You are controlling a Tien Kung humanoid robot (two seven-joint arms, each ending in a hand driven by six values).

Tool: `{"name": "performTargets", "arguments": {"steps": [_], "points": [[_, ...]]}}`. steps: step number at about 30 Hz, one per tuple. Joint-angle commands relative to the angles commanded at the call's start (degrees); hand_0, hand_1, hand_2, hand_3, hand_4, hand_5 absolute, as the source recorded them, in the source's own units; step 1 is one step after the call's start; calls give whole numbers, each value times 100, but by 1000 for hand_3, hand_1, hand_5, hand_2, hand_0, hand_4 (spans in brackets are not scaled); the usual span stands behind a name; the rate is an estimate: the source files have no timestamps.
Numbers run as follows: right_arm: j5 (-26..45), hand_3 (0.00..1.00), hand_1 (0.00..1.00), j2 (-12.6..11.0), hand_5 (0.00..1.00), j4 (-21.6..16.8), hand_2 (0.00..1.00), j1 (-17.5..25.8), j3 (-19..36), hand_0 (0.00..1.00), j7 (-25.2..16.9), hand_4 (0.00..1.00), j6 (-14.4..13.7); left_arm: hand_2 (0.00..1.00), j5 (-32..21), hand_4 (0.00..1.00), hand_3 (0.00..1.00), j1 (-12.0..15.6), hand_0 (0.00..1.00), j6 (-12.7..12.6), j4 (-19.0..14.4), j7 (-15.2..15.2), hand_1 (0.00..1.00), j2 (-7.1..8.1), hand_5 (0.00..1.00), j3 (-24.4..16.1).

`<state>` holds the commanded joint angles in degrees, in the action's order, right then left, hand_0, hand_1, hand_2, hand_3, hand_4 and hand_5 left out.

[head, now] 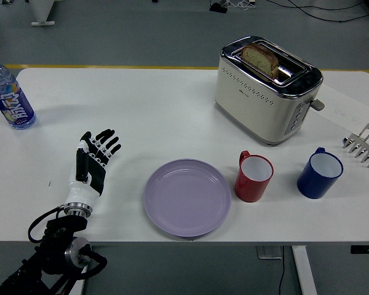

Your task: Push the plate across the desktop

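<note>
A lilac plate (187,197) lies flat near the table's front edge, just left of a red mug (253,177). My left hand (96,155) is well to the plate's left, apart from it, with its fingers spread and holding nothing. The black forearm runs down to the lower left corner. My right hand is out of view.
A cream toaster (267,90) with bread in its slot stands at the back right. A blue mug (320,174) sits right of the red one. A metal rack (364,145) pokes in at the right edge. A water bottle (9,95) stands at the far left.
</note>
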<state>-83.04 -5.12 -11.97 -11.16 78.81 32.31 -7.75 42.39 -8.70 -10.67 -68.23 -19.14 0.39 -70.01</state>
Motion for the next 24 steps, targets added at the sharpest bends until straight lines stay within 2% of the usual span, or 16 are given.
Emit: {"name": "performTargets", "arguments": {"steps": [2,4,6,8,15,24], "points": [[13,611,555,2,316,-1,692,5,-4,566,2,337,-6,718,259,508,591,17,713,4,-30,381,724,98,998,-228],[23,611,556,5,317,-2,692,5,-10,567,7,338,-11,694,486,506,589,57,689,161,-84,823,708,277,998,-500],[38,611,556,5,317,-1,692,6,-13,567,3,338,-16,694,645,506,589,92,689,285,-122,1110,708,383,998,-713],[33,611,556,8,317,0,692,6,-5,567,2,338,-18,694,737,506,589,135,689,375,-165,1248,708,475,998,-926],[39,611,556,20,316,0,693,3,6,567,4,338,-29,692,874,508,592,317,688,601,-258,1402,706,679,998,-1638],[37,611,557,33,315,-5,692,12,25,566,17,338,-35,692,968,514,592,472,684,759,-311,1419,707,693,998,-2419]]}}
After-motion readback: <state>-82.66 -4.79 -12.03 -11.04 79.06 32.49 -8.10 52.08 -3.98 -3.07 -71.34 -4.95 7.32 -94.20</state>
